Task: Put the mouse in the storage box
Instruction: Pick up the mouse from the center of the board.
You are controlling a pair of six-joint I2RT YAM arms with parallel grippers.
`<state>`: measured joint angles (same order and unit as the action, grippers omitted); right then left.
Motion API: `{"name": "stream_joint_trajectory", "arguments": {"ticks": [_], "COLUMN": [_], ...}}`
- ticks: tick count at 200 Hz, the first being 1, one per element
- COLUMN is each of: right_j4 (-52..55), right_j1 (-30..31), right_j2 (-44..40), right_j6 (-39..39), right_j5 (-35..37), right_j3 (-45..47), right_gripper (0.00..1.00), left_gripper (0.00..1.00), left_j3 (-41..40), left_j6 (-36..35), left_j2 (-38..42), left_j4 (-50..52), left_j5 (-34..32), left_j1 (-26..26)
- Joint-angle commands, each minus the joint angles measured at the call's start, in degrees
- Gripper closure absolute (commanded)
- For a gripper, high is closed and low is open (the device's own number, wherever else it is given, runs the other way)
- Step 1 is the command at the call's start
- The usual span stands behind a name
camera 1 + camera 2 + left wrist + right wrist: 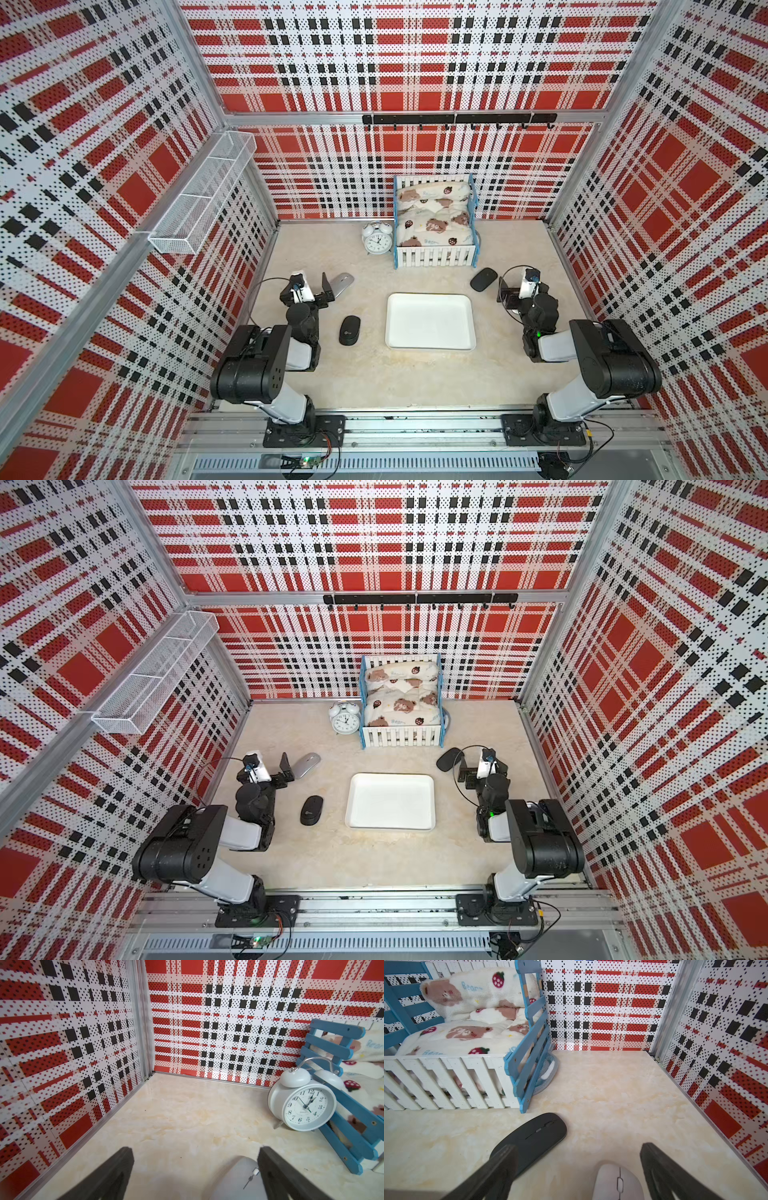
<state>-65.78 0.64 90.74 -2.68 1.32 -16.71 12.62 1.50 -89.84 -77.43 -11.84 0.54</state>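
Observation:
The storage box (pixel 430 322) (pixel 390 802), a shallow white tray, lies empty mid-table. A silver mouse (pixel 344 284) (pixel 234 1180) lies on the table below my left gripper (pixel 309 291) (pixel 195 1149), which is open and holds nothing. A black mouse (pixel 349 330) rests left of the box. Another black mouse (pixel 484 279) (pixel 537 1136) lies behind the box at right, partly behind one fingertip. A pale mouse (pixel 617 1182) sits between the wide-open jaws of my right gripper (pixel 521 291) (pixel 577 1146), untouched; the arm hides it in both top views.
A white alarm clock (pixel 377 239) and a fenced toy bed (pixel 434 224) with a bear blanket stand at the back. A wire-mesh basket (pixel 203 195) hangs on the left wall and a black hook rail (pixel 457 119) on the back wall. Plaid walls enclose three sides.

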Motion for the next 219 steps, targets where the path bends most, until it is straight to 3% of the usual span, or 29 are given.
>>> {"name": "stream_joint_trajectory", "arguments": {"ticks": [1, 60, 70, 94, 119, 140, 146, 171, 219], "right_j4": [0.22, -0.01, 5.42, 31.84, 47.95, 52.60, 53.08, 52.30, 50.65], "right_j1": [0.34, 0.41, 0.09, 0.15, 2.64, 9.34, 10.34, 12.18, 12.67], "right_j2": [-0.90, -1.10, -3.81, -13.49, -17.27, -17.61, -17.61, -17.77, -13.84], "right_j6": [-0.26, -1.15, -2.35, -3.82, -7.39, -4.68, -4.45, -6.54, -6.90], "right_j5": [0.50, 3.07, 4.75, 2.50, -4.37, -4.69, -5.31, -11.29, -10.56], "right_j3": [-0.33, -0.21, -1.55, -12.81, -22.36, -24.92, -25.03, -24.54, -25.37], "right_gripper": [0.00, 0.00, 0.00, 0.06, 0.09, 0.08, 0.08, 0.07, 0.09], "left_gripper": [0.01, 0.01, 0.01, 0.10, 0.09, 0.05, 0.00, 0.01, 0.01], "left_j3": [0.29, 0.25, 0.68, 10.21, 23.44, 35.13, 37.86, 48.04, 52.89], "left_j6": [0.32, 0.66, 0.51, -2.91, -7.08, -10.28, -10.95, -12.71, -13.01], "left_j2": [0.15, 0.21, 0.87, 10.37, 13.93, 8.85, 6.70, -2.28, -11.17], "left_j4": [0.32, 0.35, 0.56, 24.08, 44.58, 61.48, 65.47, 79.97, 88.79], "left_j5": [-0.35, 0.59, -0.21, 1.09, 5.77, 0.72, -0.14, 1.39, 5.91], "left_j1": [0.52, 0.00, 0.53, 3.39, 7.39, 11.57, 12.64, 15.50, 15.38]}}
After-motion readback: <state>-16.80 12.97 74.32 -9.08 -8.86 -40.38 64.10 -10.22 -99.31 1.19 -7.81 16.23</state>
